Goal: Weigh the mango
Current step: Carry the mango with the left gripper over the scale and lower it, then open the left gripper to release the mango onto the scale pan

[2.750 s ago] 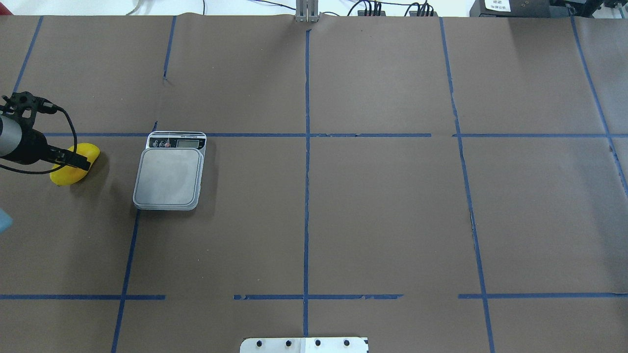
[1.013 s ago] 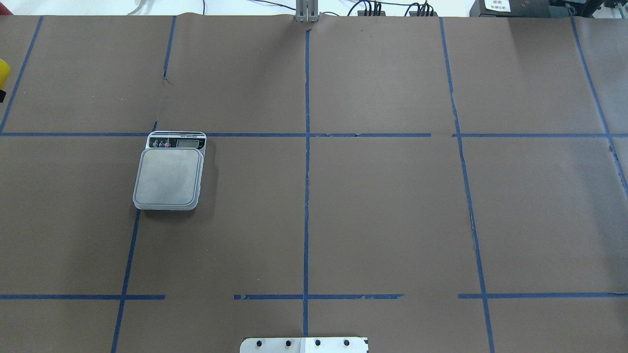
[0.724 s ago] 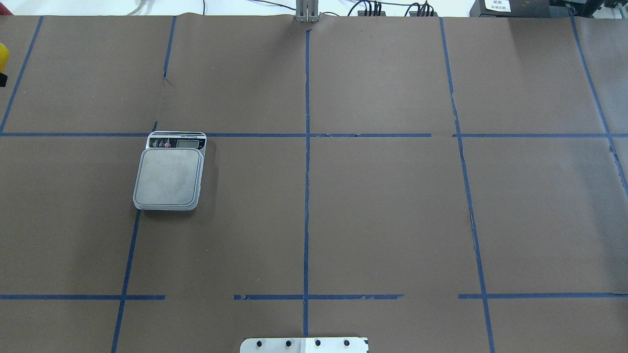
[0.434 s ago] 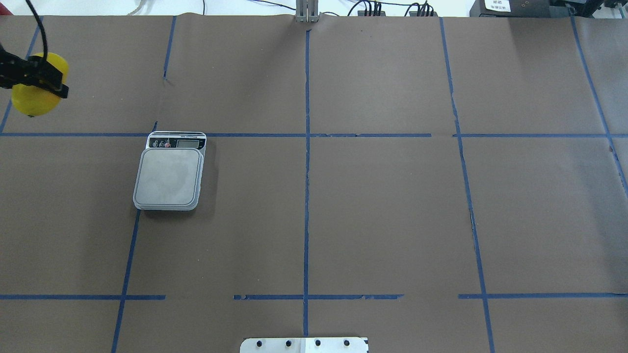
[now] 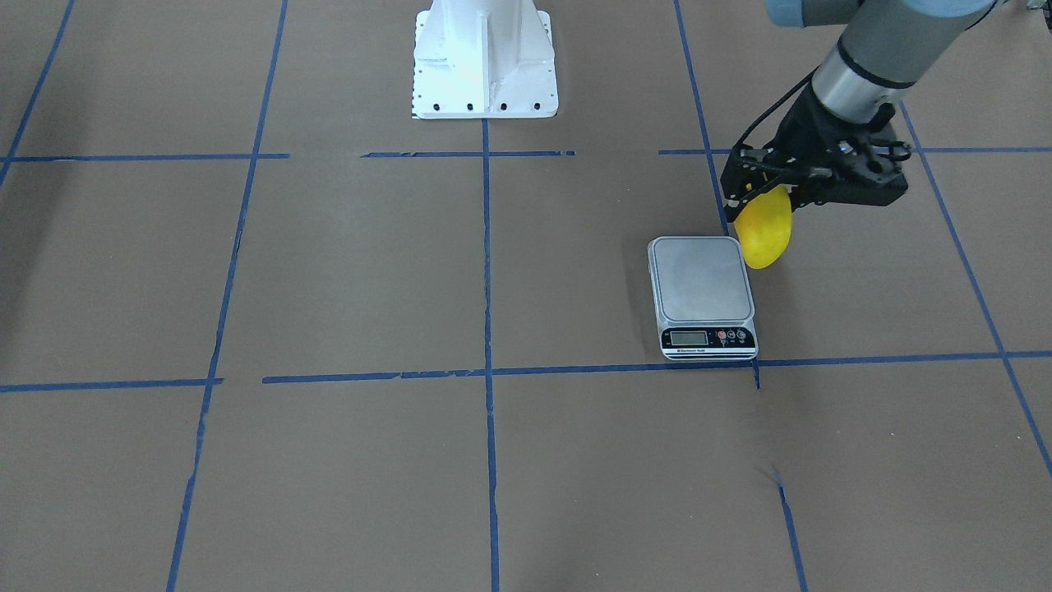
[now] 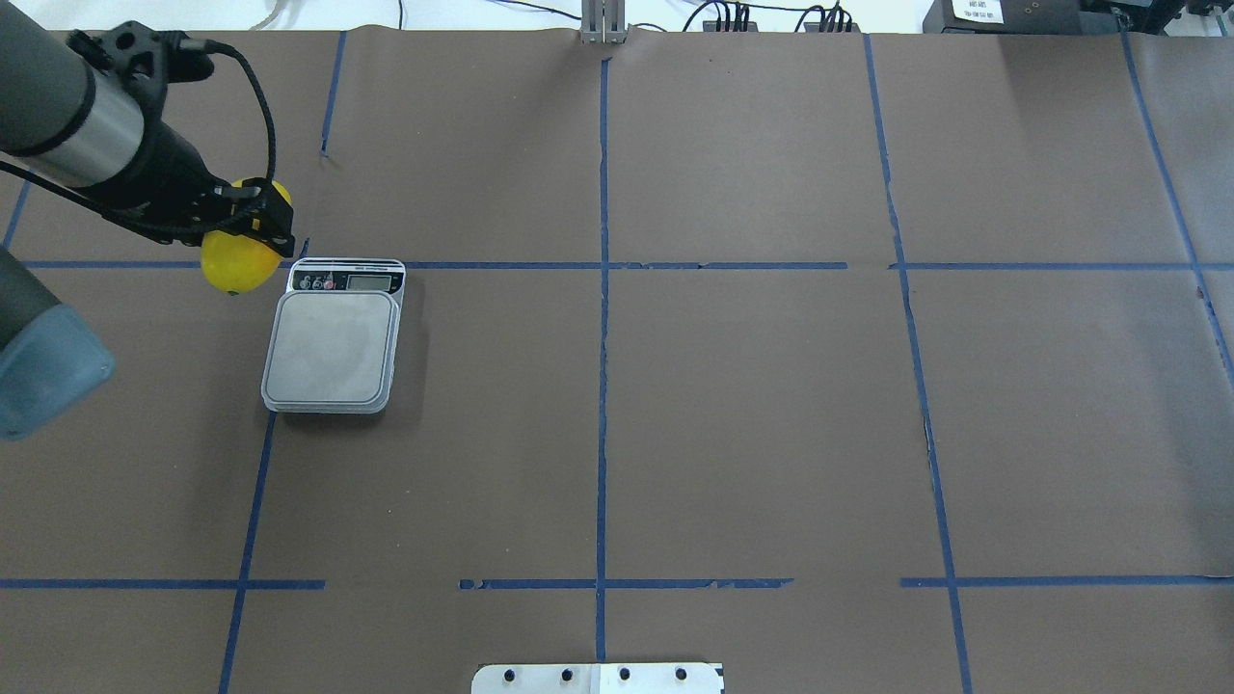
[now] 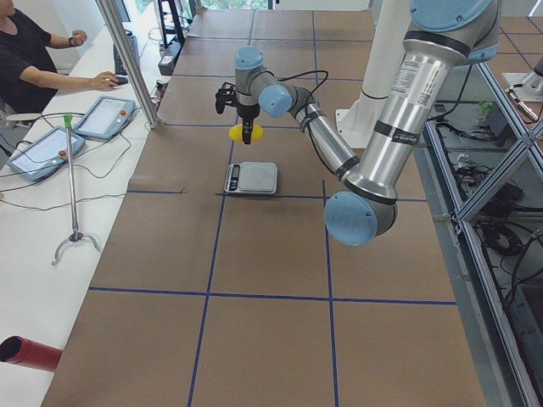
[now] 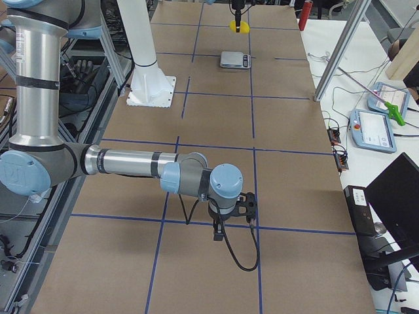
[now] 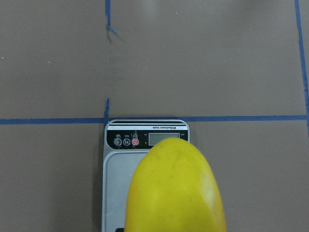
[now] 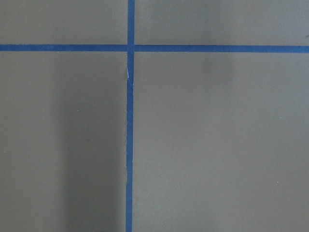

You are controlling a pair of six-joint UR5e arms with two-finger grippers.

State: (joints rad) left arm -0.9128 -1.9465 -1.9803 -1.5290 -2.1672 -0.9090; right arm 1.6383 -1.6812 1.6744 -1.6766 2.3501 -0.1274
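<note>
The yellow mango (image 6: 231, 268) hangs in my left gripper (image 6: 249, 229), which is shut on it. It is held in the air just beyond the far left corner of the grey scale (image 6: 333, 349), beside its display end. In the front-facing view the mango (image 5: 764, 234) hangs under the left gripper (image 5: 768, 191), at the corner of the scale (image 5: 703, 278). The left wrist view shows the mango (image 9: 174, 193) over the scale's platform (image 9: 116, 176). My right gripper (image 8: 222, 226) shows only in the exterior right view, well above the table and far from the scale. I cannot tell whether it is open or shut.
Brown paper with blue tape lines (image 6: 603, 318) covers the table. The robot's white base (image 5: 485, 57) stands at the near edge. An operator (image 7: 34, 59) sits past the far side with tablets (image 7: 102, 117) and a metal stand (image 7: 72, 186).
My left gripper lifted the mango from the table left of the scale, swung it out to the view's left edge, then brought it right to the scale's far left corner.
</note>
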